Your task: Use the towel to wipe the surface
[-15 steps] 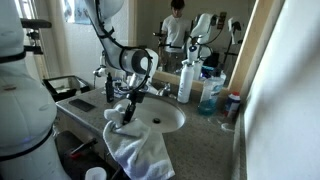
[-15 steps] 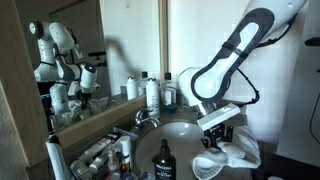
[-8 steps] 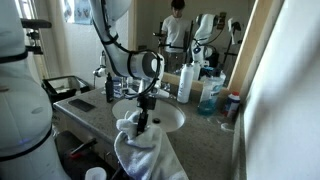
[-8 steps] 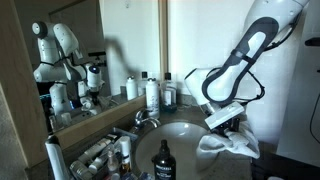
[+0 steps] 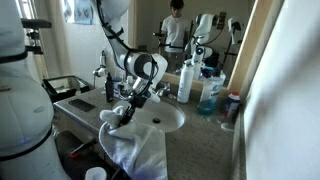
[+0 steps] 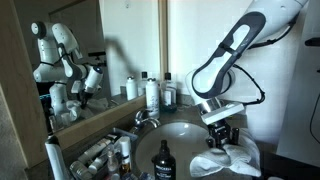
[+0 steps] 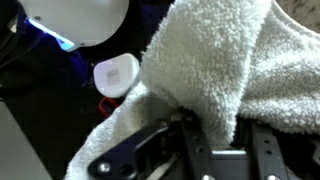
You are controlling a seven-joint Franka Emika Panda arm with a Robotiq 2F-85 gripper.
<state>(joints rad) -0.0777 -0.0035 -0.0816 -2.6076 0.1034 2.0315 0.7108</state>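
In an exterior view, the arm reaches down from the top of the frame to the near edge of the oval basin (image 5: 165, 120), just left of centre. The end effector (image 5: 124, 113) is closed on the upper part of the towel (image 5: 137, 148), which hangs in a rumpled white mass over the front edge of the surface (image 5: 84, 103), toward the bottom of the frame. A tall white bottle (image 5: 185, 82) and a blue bottle (image 5: 210, 96) stand behind the basin, right of centre, in front of the mirror (image 5: 205, 25).

In the exterior view from the opposite end, the arm curves down from the upper right. The end effector (image 6: 222, 136) pinches the towel (image 6: 230, 160), which is bunched at the lower right, at the right rim of the basin (image 6: 178, 133). The faucet (image 6: 146, 118) sits left of the basin, and a black pump bottle (image 6: 163, 162) stands at the bottom centre.

In the wrist view, the towel (image 7: 225, 60) fills the right and centre of the frame. A thick fold runs down between the black fingers (image 7: 190, 150) of the end effector (image 7: 220, 140) at the bottom edge. A small white rounded object (image 7: 115, 74) lies left of centre against a dark background; what it is cannot be told.
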